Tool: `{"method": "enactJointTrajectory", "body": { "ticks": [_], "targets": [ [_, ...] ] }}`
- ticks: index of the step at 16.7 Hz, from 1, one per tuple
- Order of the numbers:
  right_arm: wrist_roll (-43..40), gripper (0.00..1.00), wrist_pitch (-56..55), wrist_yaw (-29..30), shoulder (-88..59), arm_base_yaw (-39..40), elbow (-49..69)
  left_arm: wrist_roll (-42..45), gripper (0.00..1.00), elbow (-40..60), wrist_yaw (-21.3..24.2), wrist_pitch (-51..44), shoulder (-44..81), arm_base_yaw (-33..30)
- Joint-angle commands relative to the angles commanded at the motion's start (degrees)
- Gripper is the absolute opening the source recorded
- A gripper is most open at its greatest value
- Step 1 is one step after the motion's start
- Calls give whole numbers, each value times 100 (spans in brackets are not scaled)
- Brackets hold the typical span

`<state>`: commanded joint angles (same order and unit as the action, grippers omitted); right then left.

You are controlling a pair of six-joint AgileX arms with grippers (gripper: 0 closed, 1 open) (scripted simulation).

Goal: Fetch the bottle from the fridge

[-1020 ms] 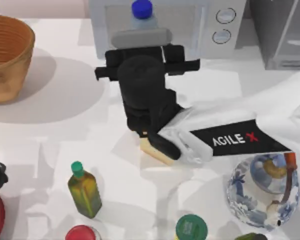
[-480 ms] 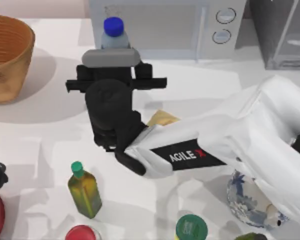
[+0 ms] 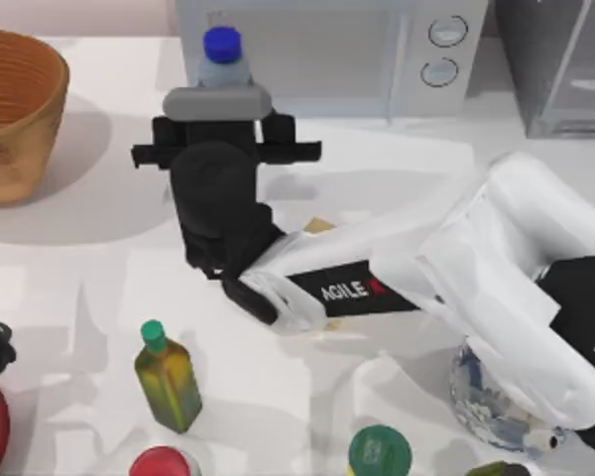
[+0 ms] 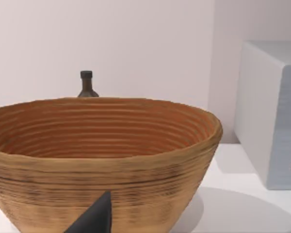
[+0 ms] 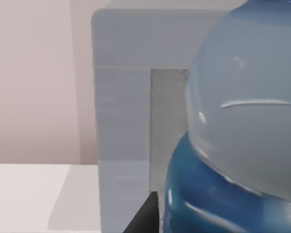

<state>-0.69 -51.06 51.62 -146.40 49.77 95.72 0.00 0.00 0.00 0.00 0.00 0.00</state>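
From the top view, the right gripper [image 3: 221, 89] is hanging out in front of the white microwave [image 3: 317, 50] with the blue-capped bottle [image 3: 222, 58] standing upright in its jaws, fingers closed on the body. Compared with a second ago it's been sliding toward the table's left, taking the bottle with it, and that sideways drift is nearly stopping now. The grey fridge [image 3: 560, 64] is sitting well off to the gripper's right, so I'd say the fetch part is basically done and it's carrying the bottle out over the table. The wicker basket [image 3: 15, 109] is off to the gripper's left, and an olive-green bottle [image 3: 167, 377] is in the foreground, nearer the camera.

Left wrist view: the left arm is idling at the left edge, looking at the basket; can't tell what its fingers are doing.

Right wrist view: the bottle's pale body and blue band [image 5: 233, 145] are sitting right up against the camera, microwave corner [image 5: 126, 121] just beyond.
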Motion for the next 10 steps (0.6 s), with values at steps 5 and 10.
{"method": "enactJointTrajectory", "body": {
  "ticks": [5, 10],
  "targets": [
    [-13, 0, 69, -176, -371, -171, 416, 0, 100, 0, 0, 0, 0, 0],
    [-13, 23, 69, -176, -371, -171, 416, 0, 100, 0, 0, 0, 0, 0]
  ]
}}
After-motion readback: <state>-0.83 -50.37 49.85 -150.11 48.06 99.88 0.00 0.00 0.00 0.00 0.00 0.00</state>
